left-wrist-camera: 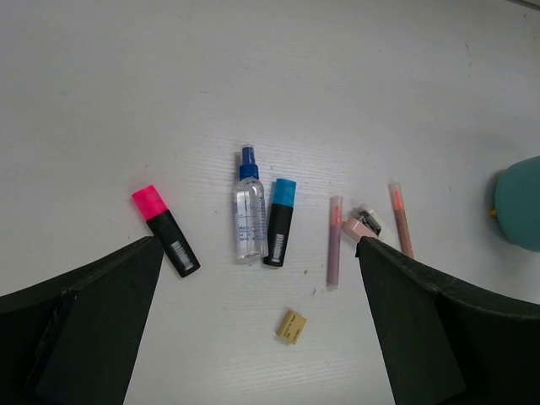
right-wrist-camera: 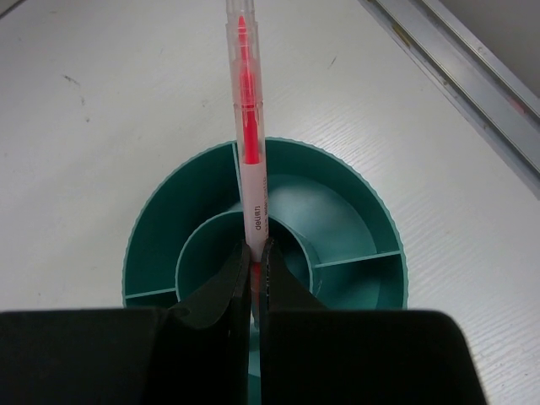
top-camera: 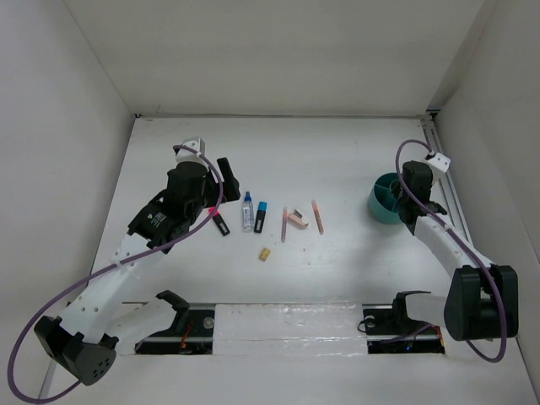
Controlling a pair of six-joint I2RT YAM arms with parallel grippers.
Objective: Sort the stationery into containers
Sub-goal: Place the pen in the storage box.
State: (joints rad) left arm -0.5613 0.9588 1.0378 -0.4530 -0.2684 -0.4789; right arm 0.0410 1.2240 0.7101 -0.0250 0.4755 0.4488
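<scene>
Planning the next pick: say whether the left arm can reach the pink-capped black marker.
Probably yes: the left tool hangs open nearby, and the pink-capped black marker lies uncovered, apart from the clear blue-capped spray bottle.

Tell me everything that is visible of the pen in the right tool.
The pen is thin, with a clear cap over a red tip and a white barrel bearing print. The right tool is shut on its barrel. In the right wrist view it points away, above the teal cup, crossing the inner ring and far rim. Whether it touches the cup cannot be told.
</scene>
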